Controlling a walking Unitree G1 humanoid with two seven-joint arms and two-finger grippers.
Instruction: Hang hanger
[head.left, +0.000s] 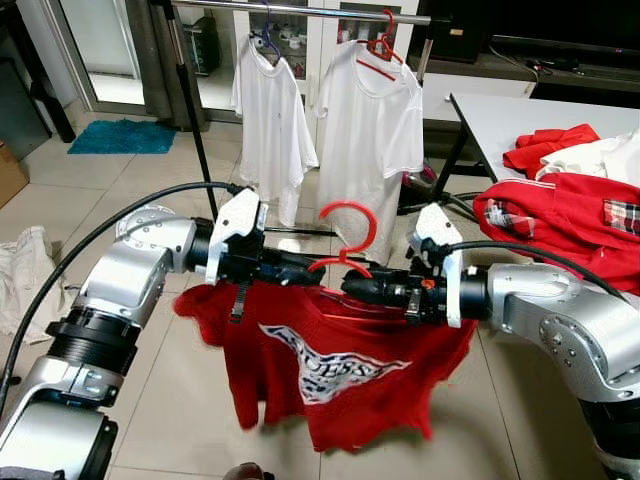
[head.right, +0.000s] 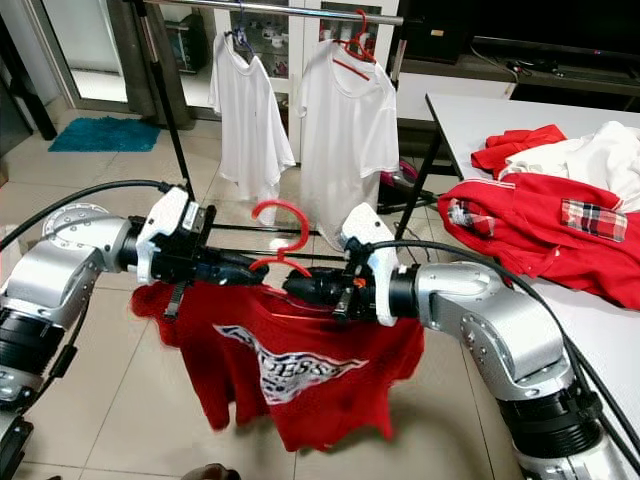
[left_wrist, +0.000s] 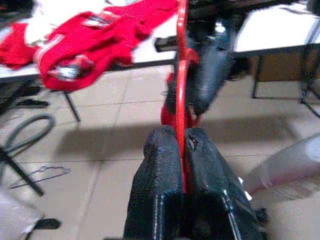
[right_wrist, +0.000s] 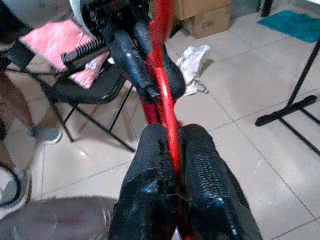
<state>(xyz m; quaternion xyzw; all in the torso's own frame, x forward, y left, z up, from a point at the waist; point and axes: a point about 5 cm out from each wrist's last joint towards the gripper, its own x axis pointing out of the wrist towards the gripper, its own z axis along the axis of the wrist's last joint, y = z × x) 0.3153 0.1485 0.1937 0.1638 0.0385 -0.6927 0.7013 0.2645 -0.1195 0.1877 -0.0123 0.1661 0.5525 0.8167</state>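
Observation:
A red hanger (head.left: 347, 232) carries a red printed T-shirt (head.left: 320, 370) and is held up in front of me, its hook upright. My left gripper (head.left: 308, 270) is shut on the hanger's left shoulder bar, and my right gripper (head.left: 352, 288) is shut on the right one; the two meet just below the hook. In the wrist views the red hanger wire (left_wrist: 181, 150) runs between the left gripper's closed fingers (left_wrist: 155, 180), and the hanger wire (right_wrist: 169, 135) is pinched the same way on the right. The clothes rail (head.left: 300, 10) stands ahead across the floor.
Two white T-shirts (head.left: 270, 120) (head.left: 368, 130) hang on the rail, on a blue and a red hanger. A white table (head.left: 520, 115) to my right holds a pile of red and white clothes (head.left: 570, 200). A teal mat (head.left: 122, 136) lies far left, and white cloth (head.left: 25, 265) lies on the tiles.

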